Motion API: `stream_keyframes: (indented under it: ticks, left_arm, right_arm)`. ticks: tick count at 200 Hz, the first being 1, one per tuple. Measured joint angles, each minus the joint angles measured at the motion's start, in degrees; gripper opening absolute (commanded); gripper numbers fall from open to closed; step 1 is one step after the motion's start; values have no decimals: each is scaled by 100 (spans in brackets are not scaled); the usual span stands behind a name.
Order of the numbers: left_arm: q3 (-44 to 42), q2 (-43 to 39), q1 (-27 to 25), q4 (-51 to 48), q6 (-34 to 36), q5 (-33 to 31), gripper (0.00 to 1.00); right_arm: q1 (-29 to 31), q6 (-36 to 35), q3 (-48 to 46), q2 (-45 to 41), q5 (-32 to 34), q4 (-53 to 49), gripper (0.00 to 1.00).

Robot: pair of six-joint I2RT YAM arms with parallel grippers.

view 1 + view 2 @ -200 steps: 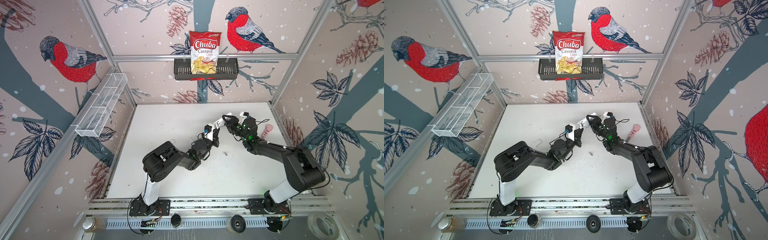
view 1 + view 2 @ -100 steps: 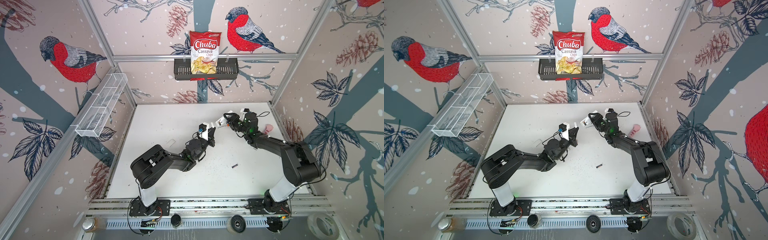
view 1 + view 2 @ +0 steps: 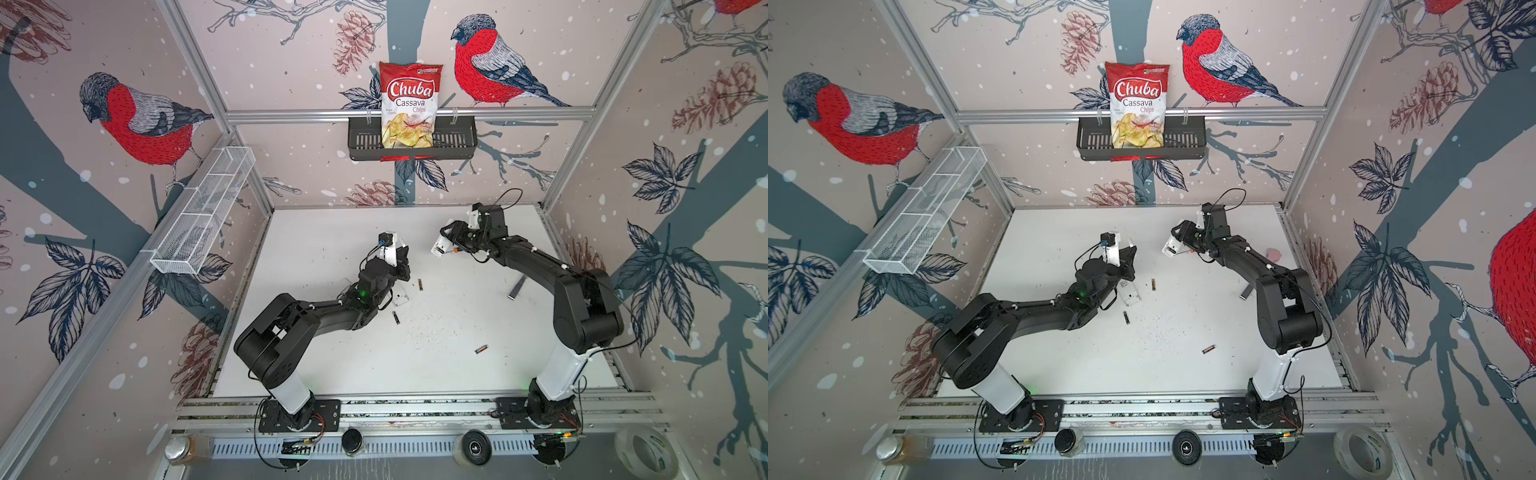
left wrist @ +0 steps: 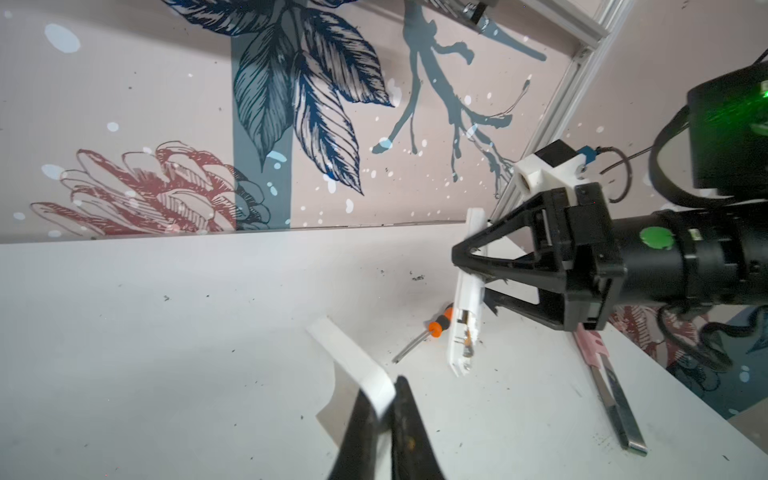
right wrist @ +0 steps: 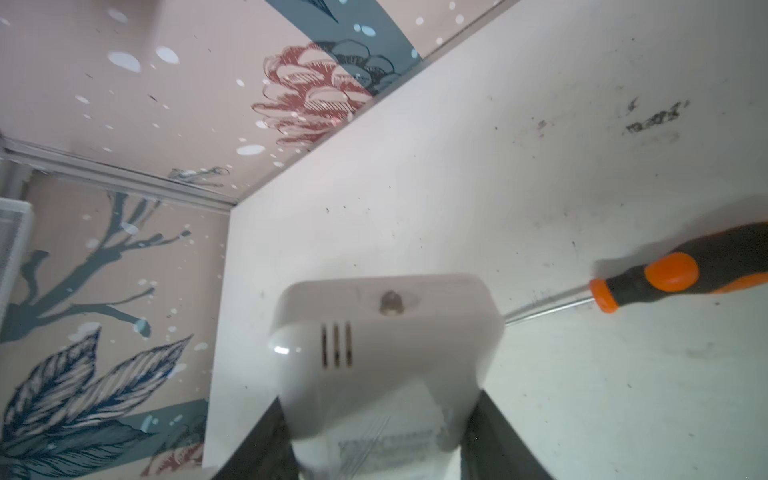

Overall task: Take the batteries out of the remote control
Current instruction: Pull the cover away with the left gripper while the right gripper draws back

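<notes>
"Chuba Cassava Chips" on bag

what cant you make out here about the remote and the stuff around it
- Loose batteries: too small in both top views to read markings.
- Whether more remain inside the remote: the left wrist view shows its open bay slantwise and tiny, the right wrist view only its front end.
- Screwdriver: handle cut off by the right wrist view's edge, tip hidden behind the remote there.
- Remote's label: blurred in the right wrist view.
</notes>
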Motion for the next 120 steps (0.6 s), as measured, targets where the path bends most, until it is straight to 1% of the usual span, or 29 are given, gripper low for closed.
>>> stream_keyframes:
  ticks: [41, 77, 85, 120]
  left_arm:
    - [116, -26, 402, -721, -269, 63, 2]
    - [249, 79, 728, -1255, -420, 264, 2]
    - [249, 98, 785, -1366, -433, 350, 2]
    - [249, 164, 892, -1725, -525, 341, 3]
  right_arm:
    - [149, -723, 498, 234, 101, -1045, 32]
    - [444, -1349, 1014, 557, 358, -1910, 33]
    - [501, -1440, 1078, 601, 413, -2063, 33]
    - [734, -1814, 1290, 807, 782, -2608, 34]
